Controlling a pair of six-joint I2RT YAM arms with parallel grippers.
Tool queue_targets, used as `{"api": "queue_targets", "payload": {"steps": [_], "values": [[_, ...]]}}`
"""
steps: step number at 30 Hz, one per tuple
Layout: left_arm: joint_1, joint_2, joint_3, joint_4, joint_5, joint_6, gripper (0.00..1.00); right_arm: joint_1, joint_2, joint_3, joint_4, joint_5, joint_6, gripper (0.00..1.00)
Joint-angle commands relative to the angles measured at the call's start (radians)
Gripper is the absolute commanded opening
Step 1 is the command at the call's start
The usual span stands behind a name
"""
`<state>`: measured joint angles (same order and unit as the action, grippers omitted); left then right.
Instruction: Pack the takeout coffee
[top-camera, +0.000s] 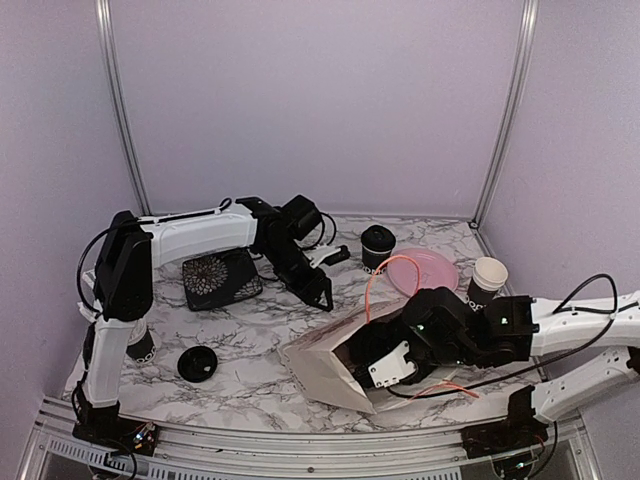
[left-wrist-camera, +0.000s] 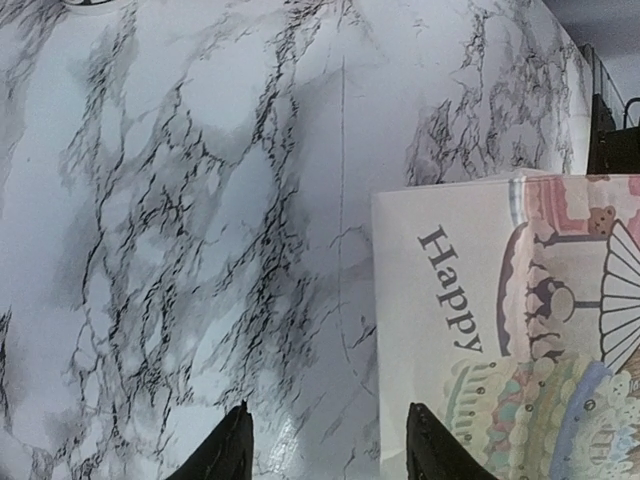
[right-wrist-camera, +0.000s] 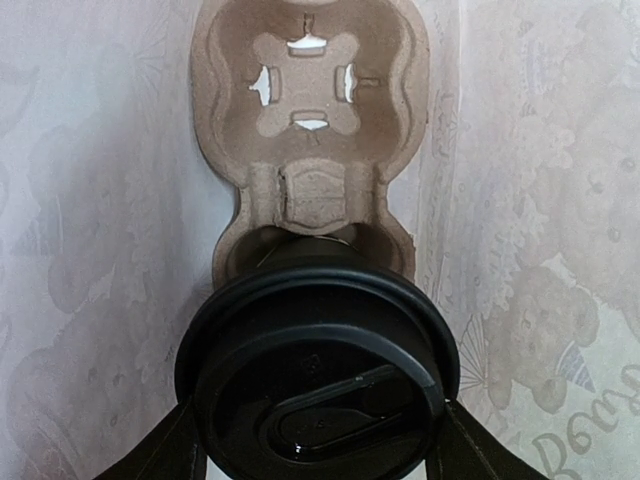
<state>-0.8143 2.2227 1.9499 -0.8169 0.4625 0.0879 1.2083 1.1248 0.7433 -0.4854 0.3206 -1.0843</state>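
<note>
Clamping cup (right-wrist-camera: 318, 370) by its lid between right gripper (right-wrist-camera: 318, 455) fingers, deep inside bag (right-wrist-camera: 100, 220), pressing its far end into carrier (right-wrist-camera: 310, 120) pocket just ahead of fingertips. Hovering left gripper (left-wrist-camera: 325, 445) partly open, holding nothing, just above table (left-wrist-camera: 200, 200), with bag's printed side close on its right. Also spotting second cup (top-camera: 377, 245), lidded, standing well beyond both grippers, beside plate (top-camera: 425, 270).

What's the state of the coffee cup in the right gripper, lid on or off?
On: a round black lid caps it, flanked by the right gripper's fingers.
</note>
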Motion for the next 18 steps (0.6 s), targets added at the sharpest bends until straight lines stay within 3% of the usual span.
{"api": "queue_targets", "payload": {"steps": [1, 18], "values": [[0.025, -0.142, -0.101, -0.012, -0.063, 0.008, 0.54, 0.001, 0.078, 0.104, -0.179, -0.123, 0.069, 0.5], [0.115, -0.357, -0.124, -0.044, -0.197, 0.026, 0.56, -0.131, 0.522, 0.576, -0.698, -0.435, 0.148, 0.45]]}}
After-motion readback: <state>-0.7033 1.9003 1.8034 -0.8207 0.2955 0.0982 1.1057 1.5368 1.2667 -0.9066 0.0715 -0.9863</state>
